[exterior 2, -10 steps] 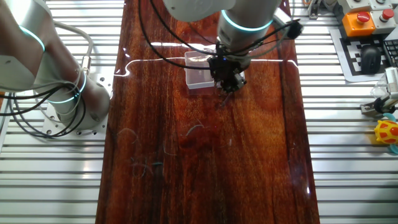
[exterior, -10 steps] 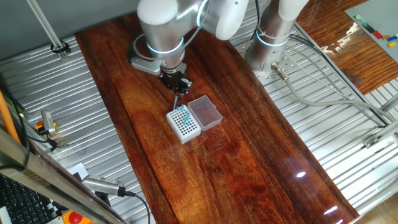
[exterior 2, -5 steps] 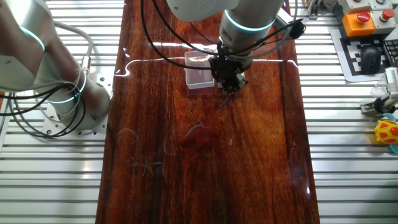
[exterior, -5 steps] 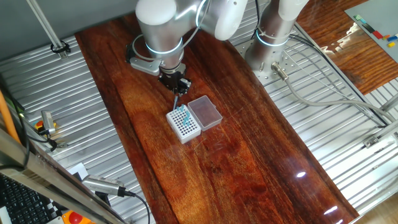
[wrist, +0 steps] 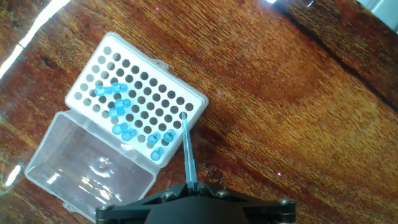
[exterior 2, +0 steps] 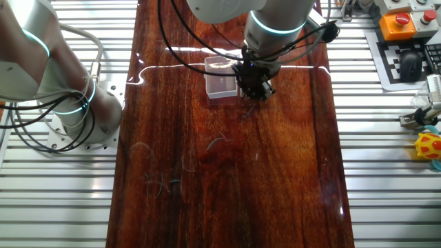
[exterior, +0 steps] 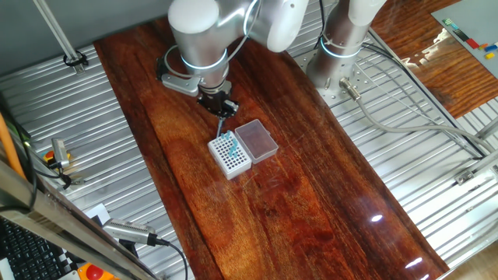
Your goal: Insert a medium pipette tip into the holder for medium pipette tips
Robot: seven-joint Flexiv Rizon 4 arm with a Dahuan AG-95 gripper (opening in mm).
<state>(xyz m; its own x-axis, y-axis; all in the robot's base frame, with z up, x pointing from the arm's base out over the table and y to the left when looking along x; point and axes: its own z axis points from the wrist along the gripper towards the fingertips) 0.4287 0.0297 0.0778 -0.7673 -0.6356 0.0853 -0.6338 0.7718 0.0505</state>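
The holder (wrist: 138, 92) is a white rectangular box with a grid of dark holes; several blue tips sit in it. Its clear lid (wrist: 87, 165) lies open beside it. In one fixed view the holder (exterior: 230, 154) and lid (exterior: 257, 141) sit on the wooden table. My gripper (wrist: 191, 185) is shut on the medium pipette tip (wrist: 188, 149), which points down towards the holder's near edge, its end over a hole at the rim. In one fixed view the gripper (exterior: 221, 110) hangs just above the holder. In the other fixed view the gripper (exterior 2: 253, 86) hides most of the holder.
The wooden table (exterior: 272, 194) is flanked by ribbed metal plates (exterior: 405, 179). A second arm's base (exterior: 336, 54) stands at the back right. A control box with a red button (exterior 2: 398, 17) and a yellow toy (exterior 2: 428, 147) lie off the table.
The gripper with the tip has shifted slightly away from the holder. The holder and lid have not moved.
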